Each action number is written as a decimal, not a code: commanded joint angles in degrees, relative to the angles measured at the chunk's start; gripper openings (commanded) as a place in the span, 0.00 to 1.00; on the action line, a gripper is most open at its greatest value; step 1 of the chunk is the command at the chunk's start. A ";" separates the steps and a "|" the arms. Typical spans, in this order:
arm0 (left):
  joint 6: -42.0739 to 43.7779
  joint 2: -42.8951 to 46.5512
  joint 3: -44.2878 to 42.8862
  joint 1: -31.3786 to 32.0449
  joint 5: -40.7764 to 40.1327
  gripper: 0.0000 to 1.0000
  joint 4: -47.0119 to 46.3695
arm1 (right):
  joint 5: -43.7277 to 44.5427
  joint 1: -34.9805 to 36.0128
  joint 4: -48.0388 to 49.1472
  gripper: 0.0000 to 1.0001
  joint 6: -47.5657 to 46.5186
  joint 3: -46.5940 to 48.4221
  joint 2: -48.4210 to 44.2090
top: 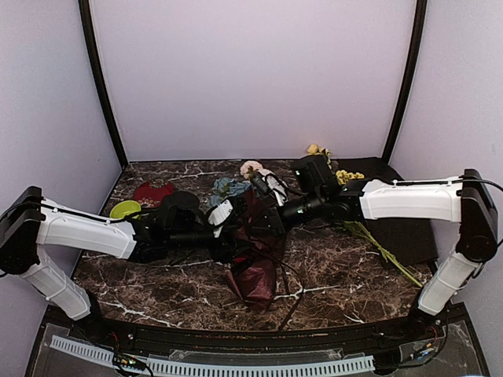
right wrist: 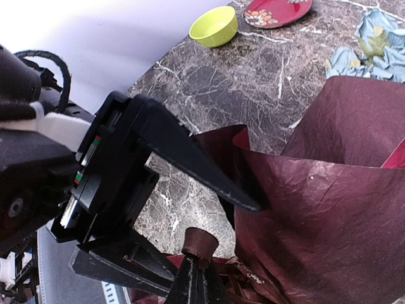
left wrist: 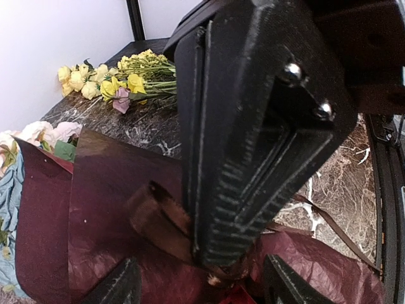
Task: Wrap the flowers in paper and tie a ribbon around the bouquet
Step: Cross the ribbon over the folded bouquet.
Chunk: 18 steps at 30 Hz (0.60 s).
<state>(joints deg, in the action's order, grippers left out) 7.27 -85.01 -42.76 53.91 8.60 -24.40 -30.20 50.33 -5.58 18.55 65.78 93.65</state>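
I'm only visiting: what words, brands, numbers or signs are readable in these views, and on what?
No readable text anywhere.
The coloured marks on a black housing: too small to read.
The red plate: only a pattern, no letters.
The paper, the ribbon, the green bowl: blank.

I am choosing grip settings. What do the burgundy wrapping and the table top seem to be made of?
The wrapping looks like thin paper, faintly glossy: fine creases, folded edges. The table top looks like dark marble or an imitation: white veins, smooth surface.
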 commanded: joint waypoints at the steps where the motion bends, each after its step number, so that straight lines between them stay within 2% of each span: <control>1: -1.07 -1.77 -1.27 0.05 1.67 0.67 -4.76 | -1.02 0.56 2.84 0.00 0.44 -1.59 -0.98; 5: -1.79 -3.29 -2.21 0.05 3.06 0.62 -6.18 | -0.07 0.56 1.92 0.00 0.24 -1.80 -1.30; 14: -1.47 -4.74 -1.45 0.05 6.76 0.15 -8.14 | 0.16 0.57 2.92 0.00 0.80 -2.58 -1.84; 18: -1.69 -4.64 -1.06 0.05 7.35 0.07 -7.58 | 0.75 0.56 2.23 0.00 0.44 -2.28 -1.92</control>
<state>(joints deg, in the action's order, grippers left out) 5.63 -90.08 -43.44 53.89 14.13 -30.20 -29.67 50.52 -5.08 18.94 63.72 93.45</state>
